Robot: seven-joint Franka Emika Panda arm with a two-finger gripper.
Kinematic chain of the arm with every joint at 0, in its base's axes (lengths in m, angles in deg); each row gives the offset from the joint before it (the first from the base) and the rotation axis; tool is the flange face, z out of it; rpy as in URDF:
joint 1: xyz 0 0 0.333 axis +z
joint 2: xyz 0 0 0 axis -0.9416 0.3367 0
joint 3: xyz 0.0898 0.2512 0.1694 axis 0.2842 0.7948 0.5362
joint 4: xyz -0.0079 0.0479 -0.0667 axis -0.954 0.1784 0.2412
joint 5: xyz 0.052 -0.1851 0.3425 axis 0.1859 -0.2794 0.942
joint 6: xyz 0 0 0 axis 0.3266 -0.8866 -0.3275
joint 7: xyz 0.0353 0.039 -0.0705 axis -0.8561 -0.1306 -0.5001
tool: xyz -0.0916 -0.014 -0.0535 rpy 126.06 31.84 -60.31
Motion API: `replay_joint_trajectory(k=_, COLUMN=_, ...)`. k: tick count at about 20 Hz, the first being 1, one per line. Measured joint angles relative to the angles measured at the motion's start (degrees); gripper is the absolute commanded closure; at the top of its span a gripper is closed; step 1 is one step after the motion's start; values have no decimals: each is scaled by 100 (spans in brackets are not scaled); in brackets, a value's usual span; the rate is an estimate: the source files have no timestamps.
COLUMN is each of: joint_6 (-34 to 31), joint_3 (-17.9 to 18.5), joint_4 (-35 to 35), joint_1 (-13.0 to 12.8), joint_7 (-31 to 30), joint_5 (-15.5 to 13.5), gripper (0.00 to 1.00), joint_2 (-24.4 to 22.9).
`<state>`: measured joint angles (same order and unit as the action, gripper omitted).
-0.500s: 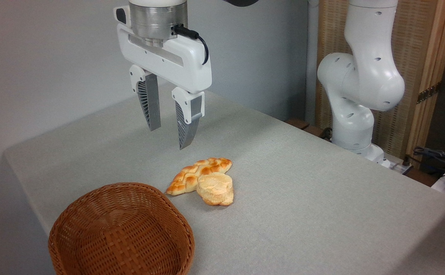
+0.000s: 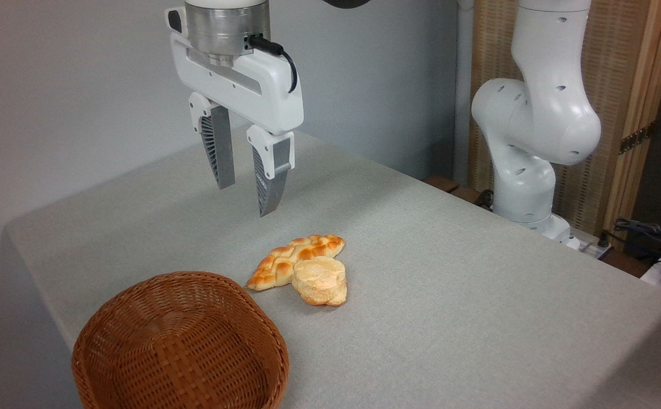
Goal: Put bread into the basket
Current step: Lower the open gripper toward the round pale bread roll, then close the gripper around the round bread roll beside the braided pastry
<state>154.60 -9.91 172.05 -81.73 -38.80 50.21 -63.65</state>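
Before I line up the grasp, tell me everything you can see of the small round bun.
The bun is a small, thick, roundish piece, pale golden-beige, with a flat cracked top and darker orange-brown edges. It looks like baked bread, whole and undamaged. It lies flat on the grey table, right of the wicker basket and apart from it. Its upper left side touches, perhaps slightly overlaps, the braided loaf. The open pincer hangs above and to the left, not touching it.

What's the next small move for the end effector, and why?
Probably shift right and slightly away from the camera, toward the bun, while descending. The end effector hangs open and empty, above the table, up and left of the bun in the picture. The bun touches the braided loaf, so the fingers should straddle the bun alone. The basket is empty.
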Motion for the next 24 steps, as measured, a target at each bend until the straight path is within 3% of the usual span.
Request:
replay_joint_trajectory(k=17, joint_6=-81, joint_3=-22, joint_4=47, joint_1=0, joint_7=6, joint_5=1, gripper=0, joint_2=200)
replay_joint_trajectory(k=24, joint_6=111, joint_3=-20, joint_4=888, joint_1=9, joint_7=650, joint_5=42, gripper=0, joint_2=92)
